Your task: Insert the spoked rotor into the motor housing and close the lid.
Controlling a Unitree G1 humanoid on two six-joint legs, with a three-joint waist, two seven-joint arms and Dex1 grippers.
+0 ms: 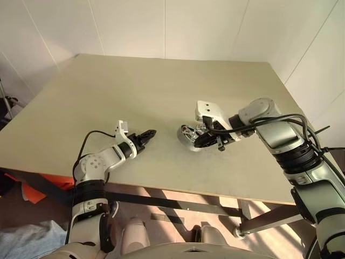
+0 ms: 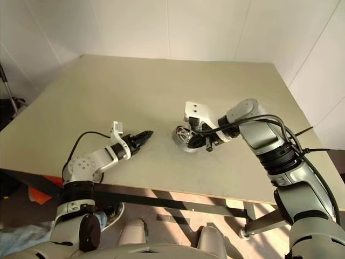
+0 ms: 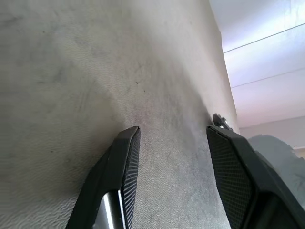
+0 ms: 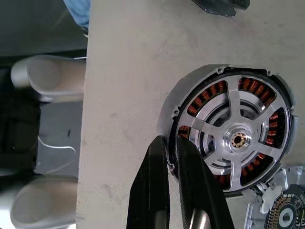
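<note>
The motor housing is held tilted in my right gripper, a round ring with copper windings. The spoked rotor sits inside it, and the windings show through its silver spokes. A grey jagged disc, the lid, lies on the table right beside the housing and is cut off by the picture's edge. My right gripper is shut on the housing's rim, holding it between its fingers. In the head views it covers part of the housing. My left gripper rests low over the table to the housing's left, open and empty.
The beige table stretches bare behind and to both sides of the parts. Its front edge runs just below my left arm. White walls close the far side and the right.
</note>
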